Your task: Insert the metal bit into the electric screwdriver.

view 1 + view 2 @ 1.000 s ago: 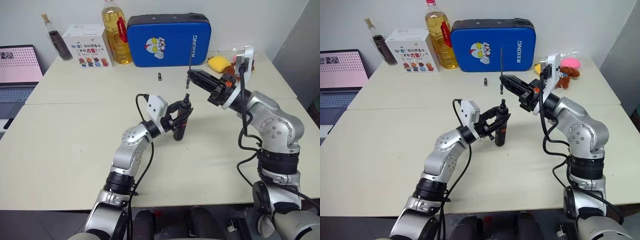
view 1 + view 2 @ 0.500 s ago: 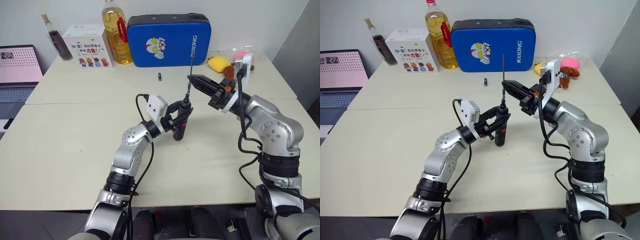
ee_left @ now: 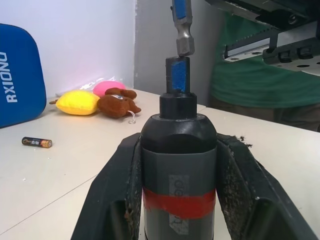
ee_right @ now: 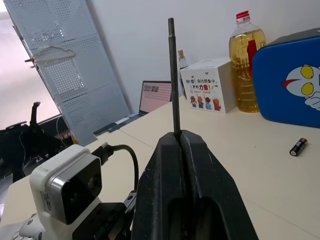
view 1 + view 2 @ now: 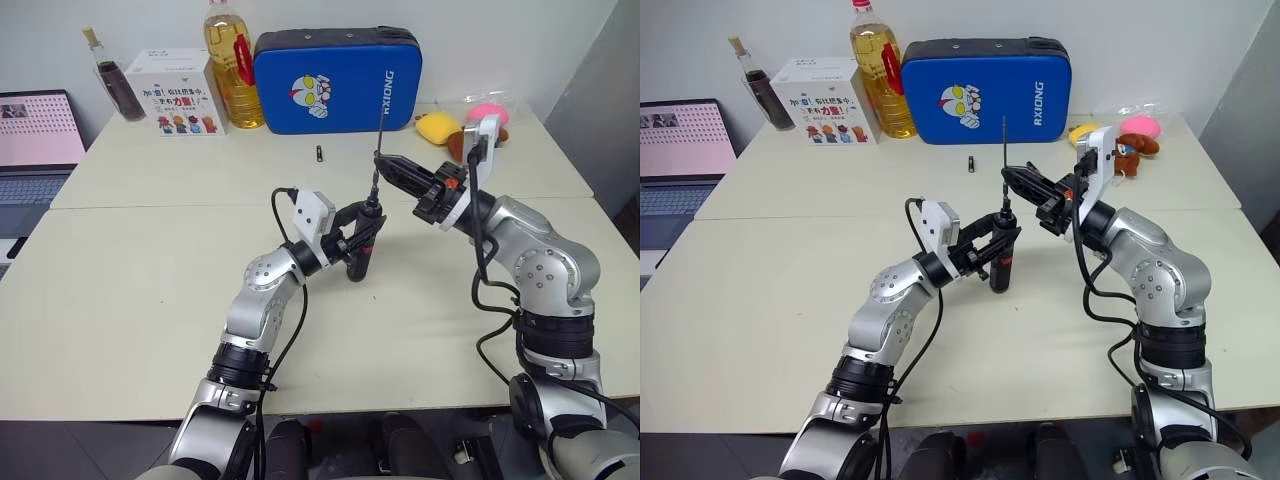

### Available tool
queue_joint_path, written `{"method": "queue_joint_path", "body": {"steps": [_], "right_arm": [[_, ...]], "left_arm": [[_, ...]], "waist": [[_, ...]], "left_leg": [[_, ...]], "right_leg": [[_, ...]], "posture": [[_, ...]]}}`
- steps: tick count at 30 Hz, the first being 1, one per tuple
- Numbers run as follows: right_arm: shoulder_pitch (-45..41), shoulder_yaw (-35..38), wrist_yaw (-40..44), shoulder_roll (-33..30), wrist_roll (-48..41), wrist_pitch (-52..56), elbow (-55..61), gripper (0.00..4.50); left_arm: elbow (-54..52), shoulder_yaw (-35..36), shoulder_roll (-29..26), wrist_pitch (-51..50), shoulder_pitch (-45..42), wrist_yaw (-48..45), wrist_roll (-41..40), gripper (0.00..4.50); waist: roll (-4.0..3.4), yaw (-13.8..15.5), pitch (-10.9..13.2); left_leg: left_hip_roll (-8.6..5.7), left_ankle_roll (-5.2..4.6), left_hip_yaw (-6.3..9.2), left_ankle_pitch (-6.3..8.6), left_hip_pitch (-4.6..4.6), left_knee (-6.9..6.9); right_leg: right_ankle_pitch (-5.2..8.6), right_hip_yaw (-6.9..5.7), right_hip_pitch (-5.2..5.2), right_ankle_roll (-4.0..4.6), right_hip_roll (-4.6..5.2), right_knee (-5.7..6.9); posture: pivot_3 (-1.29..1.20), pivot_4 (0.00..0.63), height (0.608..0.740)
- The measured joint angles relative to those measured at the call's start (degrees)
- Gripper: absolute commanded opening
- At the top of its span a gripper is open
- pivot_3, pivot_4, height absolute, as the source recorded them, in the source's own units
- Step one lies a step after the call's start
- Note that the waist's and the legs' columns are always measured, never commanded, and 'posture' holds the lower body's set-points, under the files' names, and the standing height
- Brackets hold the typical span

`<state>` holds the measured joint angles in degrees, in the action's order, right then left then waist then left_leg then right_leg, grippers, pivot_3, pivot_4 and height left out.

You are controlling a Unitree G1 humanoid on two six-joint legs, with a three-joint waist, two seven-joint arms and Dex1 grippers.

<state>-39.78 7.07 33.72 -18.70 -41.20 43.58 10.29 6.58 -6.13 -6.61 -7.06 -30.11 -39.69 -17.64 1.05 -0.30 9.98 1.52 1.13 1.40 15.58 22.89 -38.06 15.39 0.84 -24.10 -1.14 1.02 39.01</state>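
The left gripper (image 5: 358, 238) clamps the upright dark, red-banded electric screwdriver (image 5: 364, 243) mid-bench; the right gripper (image 5: 385, 159) pinches the thin grey metal bit (image 5: 378, 140) just above its nose, so lower straight and slowly

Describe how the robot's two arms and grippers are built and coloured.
Both arms are silver-grey metal with black joint bands and loose black cables. Each wrist carries a white box camera. The left gripper and right gripper each have two black fingers; the right wrist shows an orange-red spot.
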Motion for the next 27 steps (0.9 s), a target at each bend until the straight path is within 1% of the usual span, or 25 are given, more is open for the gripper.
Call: {"method": "queue_joint_path", "body": {"steps": [27], "right_arm": [[0.06,-0.37,0.01,-0.01,0.97,-1.39,-1.12,0.03]], "left_arm": [[-0.35,0.05,-0.12,-0.42,0.11,-0.91,-0.20,1.68]], "waist": [[0.00,0.00,0.00]], "left_leg": [[0.00,0.00,0.00,0.00,0.00,0.00]], "right_leg": [[0.00,0.01,0.00,0.00,0.00,0.00]], "posture": [[0.00,0.150,0.740]]}}
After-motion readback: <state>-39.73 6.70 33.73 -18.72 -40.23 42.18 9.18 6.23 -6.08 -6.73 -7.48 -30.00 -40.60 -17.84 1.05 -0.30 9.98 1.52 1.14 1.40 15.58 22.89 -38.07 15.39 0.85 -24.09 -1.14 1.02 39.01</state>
